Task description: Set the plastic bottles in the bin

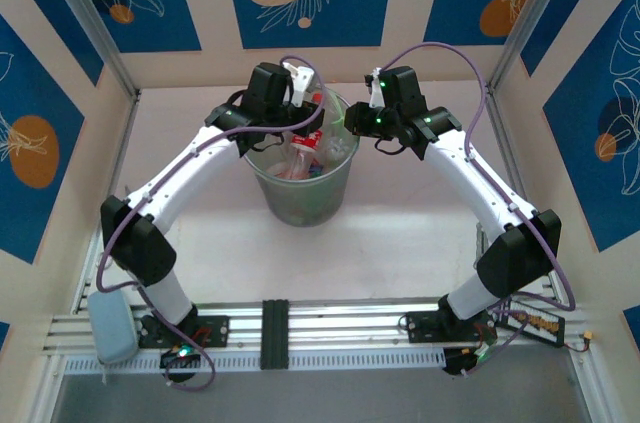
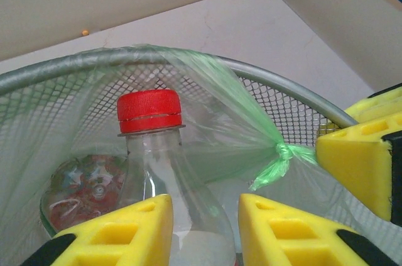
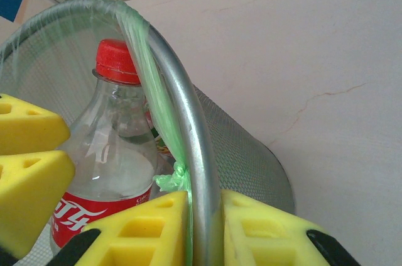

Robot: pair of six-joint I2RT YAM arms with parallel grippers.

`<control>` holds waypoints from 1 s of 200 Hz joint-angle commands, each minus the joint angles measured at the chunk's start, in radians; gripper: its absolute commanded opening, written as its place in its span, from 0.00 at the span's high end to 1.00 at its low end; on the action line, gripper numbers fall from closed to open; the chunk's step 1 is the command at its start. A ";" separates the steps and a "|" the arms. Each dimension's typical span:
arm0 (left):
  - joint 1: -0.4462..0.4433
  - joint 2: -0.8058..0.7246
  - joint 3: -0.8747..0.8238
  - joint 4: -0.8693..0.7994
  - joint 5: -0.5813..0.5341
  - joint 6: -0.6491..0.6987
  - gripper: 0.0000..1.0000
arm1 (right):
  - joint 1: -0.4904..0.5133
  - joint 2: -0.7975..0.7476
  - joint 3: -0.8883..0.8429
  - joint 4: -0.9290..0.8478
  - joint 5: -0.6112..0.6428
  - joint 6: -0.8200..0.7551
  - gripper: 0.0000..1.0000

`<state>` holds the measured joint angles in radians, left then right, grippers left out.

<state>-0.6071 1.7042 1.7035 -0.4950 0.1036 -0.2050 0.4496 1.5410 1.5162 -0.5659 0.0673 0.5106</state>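
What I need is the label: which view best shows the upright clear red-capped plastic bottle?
Right wrist: the clear red-capped plastic bottle shows cap, shoulder and red label. Left wrist shows cap and neck, no label; top external shows it small.

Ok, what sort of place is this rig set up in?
Probably a lab test booth rather than a home: aluminium frame rails, printed blue wall panels on three sides, and a pale table boxed in by them.
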 commanded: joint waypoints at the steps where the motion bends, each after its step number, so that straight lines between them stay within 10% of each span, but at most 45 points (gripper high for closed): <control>1: 0.000 -0.026 0.066 0.006 0.005 0.000 0.59 | 0.011 0.008 0.017 -0.068 -0.042 0.002 0.80; 62: 0.085 -0.166 0.131 -0.053 -0.110 -0.049 0.29 | -0.019 -0.014 0.047 -0.081 -0.015 -0.015 0.80; 124: 0.407 -0.271 -0.066 -0.093 -0.182 -0.242 0.07 | -0.084 -0.058 0.071 -0.108 -0.007 -0.033 0.80; 200: 0.503 0.016 -0.151 -0.038 -0.221 -0.576 0.00 | -0.142 -0.154 -0.018 -0.126 -0.016 -0.028 0.80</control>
<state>-0.1196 1.6299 1.4929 -0.5316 -0.0998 -0.6140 0.3149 1.4269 1.5280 -0.6670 0.0536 0.4980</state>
